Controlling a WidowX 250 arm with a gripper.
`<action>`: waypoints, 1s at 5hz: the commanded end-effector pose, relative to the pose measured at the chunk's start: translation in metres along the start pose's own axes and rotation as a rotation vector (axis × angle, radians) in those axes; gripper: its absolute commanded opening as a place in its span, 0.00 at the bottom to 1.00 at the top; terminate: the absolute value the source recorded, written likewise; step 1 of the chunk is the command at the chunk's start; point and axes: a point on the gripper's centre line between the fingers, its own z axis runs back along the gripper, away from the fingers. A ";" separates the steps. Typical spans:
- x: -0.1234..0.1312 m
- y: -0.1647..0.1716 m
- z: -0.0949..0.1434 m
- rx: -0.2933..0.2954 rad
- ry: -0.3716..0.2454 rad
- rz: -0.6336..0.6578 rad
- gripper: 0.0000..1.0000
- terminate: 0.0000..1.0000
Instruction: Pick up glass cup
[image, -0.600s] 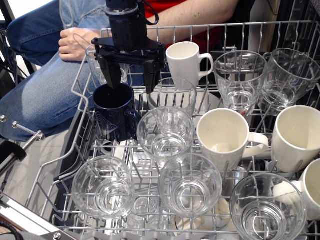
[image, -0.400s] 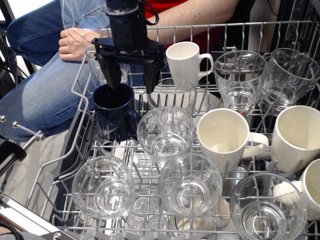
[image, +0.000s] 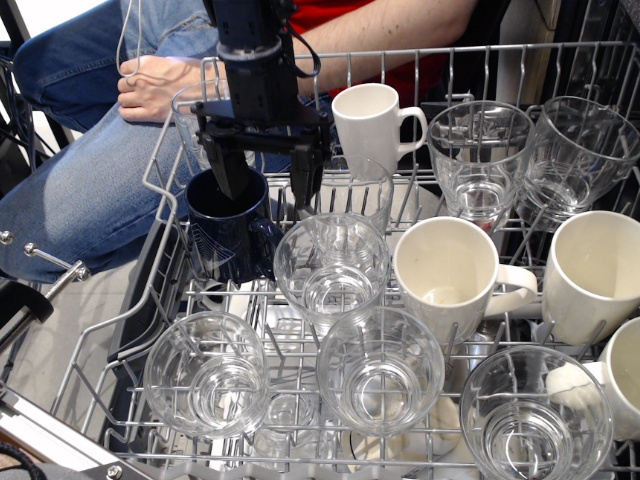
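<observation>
Several clear glass cups stand upright in the wire dish rack (image: 165, 150). One glass cup (image: 352, 192) stands in the second row from the back, another (image: 332, 265) in front of it, and one (image: 192, 130) at the back left is partly hidden by the arm. My black gripper (image: 268, 185) hangs open and empty over the rack's back left. Its left finger (image: 231, 176) dips over the mouth of the dark navy mug (image: 228, 225). Its right finger (image: 305, 182) is at the left rim of the second-row glass cup; contact is unclear.
White mugs stand at the back (image: 372, 125), middle (image: 450, 275) and right (image: 595, 275). More glasses fill the front row (image: 205, 375), (image: 380, 370), (image: 535, 415) and back right (image: 480, 150), (image: 580, 150). A seated person's hand (image: 150, 85) and leg are just behind the rack.
The gripper has come down a little; its fingers now reach lower, to the navy mug's mouth and the glass rim. Jaws stay open.
</observation>
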 end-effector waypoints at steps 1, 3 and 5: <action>0.010 0.005 -0.017 -0.018 -0.068 -0.044 1.00 0.00; 0.031 0.006 -0.054 -0.004 -0.128 -0.045 1.00 0.00; 0.038 0.008 -0.082 -0.013 -0.169 -0.024 1.00 0.00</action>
